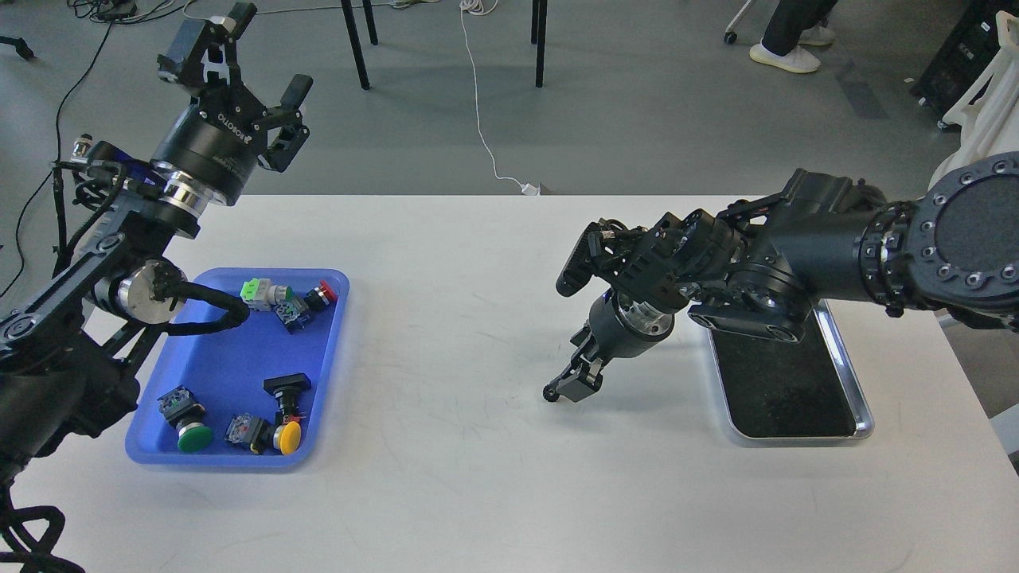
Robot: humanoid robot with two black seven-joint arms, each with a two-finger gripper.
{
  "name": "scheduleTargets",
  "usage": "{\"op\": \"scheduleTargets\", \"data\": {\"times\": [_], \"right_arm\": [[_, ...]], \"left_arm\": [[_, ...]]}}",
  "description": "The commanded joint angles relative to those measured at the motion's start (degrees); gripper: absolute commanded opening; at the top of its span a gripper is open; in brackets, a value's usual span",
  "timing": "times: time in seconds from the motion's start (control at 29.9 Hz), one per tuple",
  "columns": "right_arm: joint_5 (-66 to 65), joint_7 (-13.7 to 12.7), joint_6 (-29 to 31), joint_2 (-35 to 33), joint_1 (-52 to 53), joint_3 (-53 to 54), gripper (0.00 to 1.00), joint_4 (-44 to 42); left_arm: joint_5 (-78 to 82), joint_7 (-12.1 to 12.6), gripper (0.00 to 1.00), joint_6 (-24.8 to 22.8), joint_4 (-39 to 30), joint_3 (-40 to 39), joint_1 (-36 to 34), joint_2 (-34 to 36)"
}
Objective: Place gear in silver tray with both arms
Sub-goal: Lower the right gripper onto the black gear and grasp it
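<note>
Black and matte, the right gripper points down toward the smooth white table, its fingers pressed around a small dark gear with a toothed round edge, held at the tabletop. Just to its right lies the silver tray, a shallow rectangle with rounded corners, a shiny raised rim and a dull black floor, partly under the right forearm. The left gripper is raised above the table's far left edge, fingers spread apart. Below it sits a glossy blue plastic tray holding push-button switches with green, yellow and red caps.
</note>
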Motion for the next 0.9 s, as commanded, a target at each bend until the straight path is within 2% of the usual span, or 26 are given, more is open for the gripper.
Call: {"op": "scheduleTargets", "data": {"times": [0.0,0.23,0.6,0.87], "right_arm": [[0.2,0.0,-0.8,0.0,-0.3,-0.2,0.7,-0.1],[0.5,0.0,-2.2,0.0,-1.8,-0.2,0.7,-0.1],[0.6,0.0,-9.1,0.0,-3.3,0.0,0.71,1.3],[0.5,0.0,-9.6,0.0,-4.2,-0.2,0.59,1.3]], "left_arm": [[0.0,0.0,0.98,0.0,0.0,-0.1,0.0,-0.1],[0.0,0.0,0.98,-0.1,0.0,0.0,0.0,-0.1],[0.1,0.1,0.98,-0.1,0.0,0.1,0.1,-0.1],[0.1,0.1,0.98,-0.1,0.0,0.1,0.1,-0.2]]}}
